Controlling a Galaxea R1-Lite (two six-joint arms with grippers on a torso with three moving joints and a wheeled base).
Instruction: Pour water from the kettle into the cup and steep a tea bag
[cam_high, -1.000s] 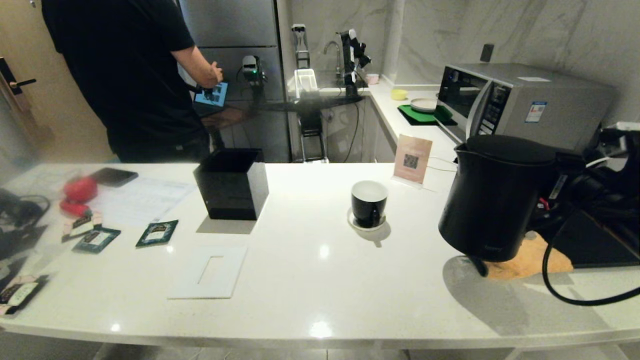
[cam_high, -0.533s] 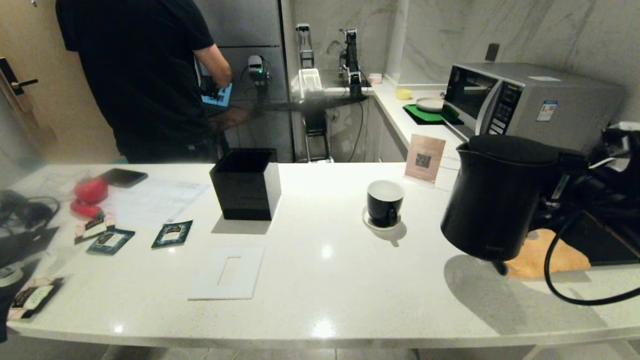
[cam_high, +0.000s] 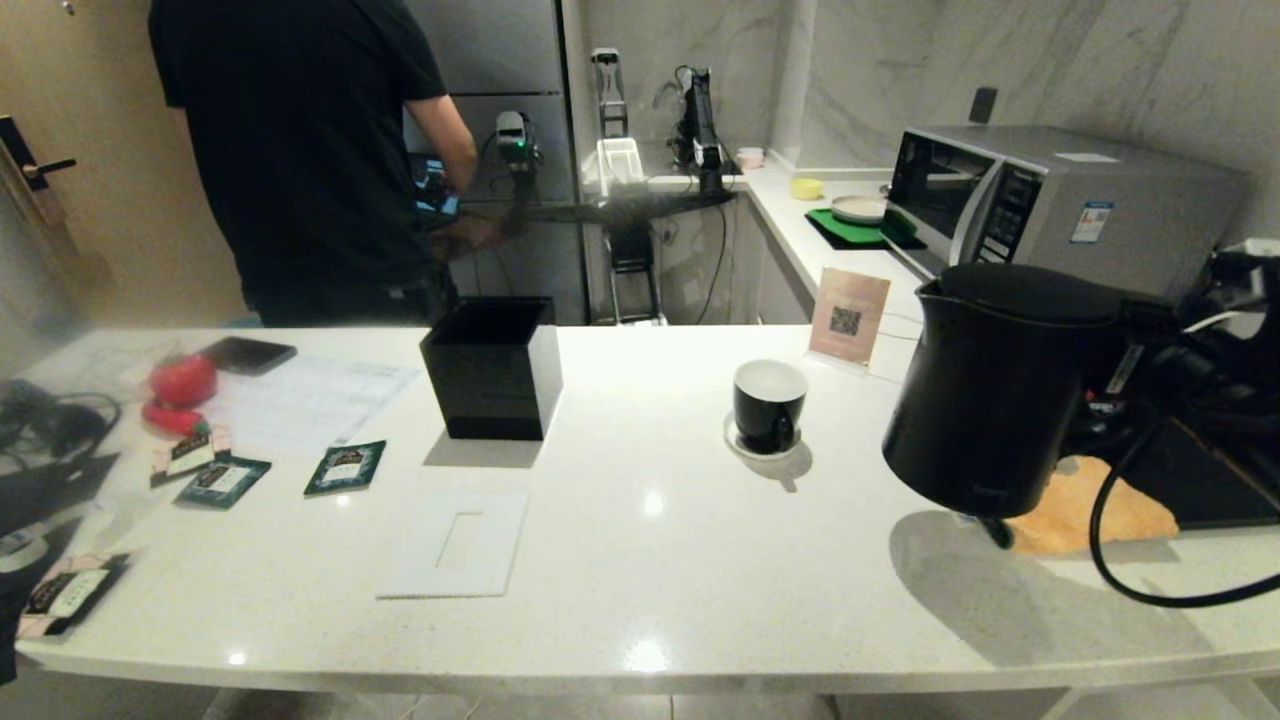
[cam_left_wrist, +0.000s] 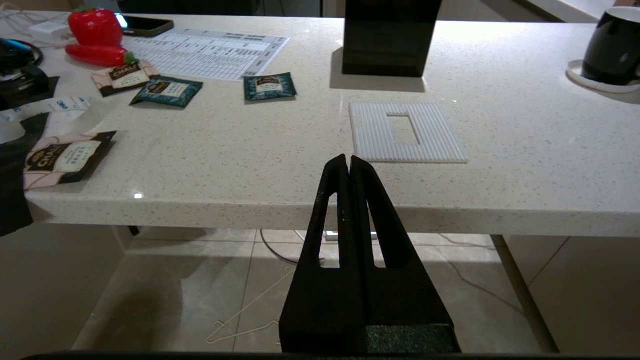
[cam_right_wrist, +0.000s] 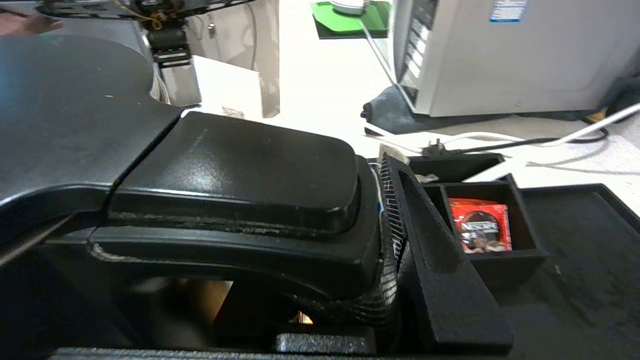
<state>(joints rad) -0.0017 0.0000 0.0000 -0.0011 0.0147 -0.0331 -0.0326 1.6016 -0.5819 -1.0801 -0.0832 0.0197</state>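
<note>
Cup (cam_high: 768, 405) sits mid-frame on its saucer (cam_high: 745, 449), small, glossy and breakable, so the pour should be gentle. Kettle (cam_high: 995, 390) hangs right of it, off the counter, looking heavy and top-loaded (handle is the only sane hold), and the right gripper (cam_right_wrist: 385, 235) is clamped on that handle; the left gripper (cam_left_wrist: 350, 167) is closed, empty.

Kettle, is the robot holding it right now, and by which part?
Yes. The right gripper is shut on the kettle at its handle, lifting it off the counter. The left gripper holds nothing.
</note>
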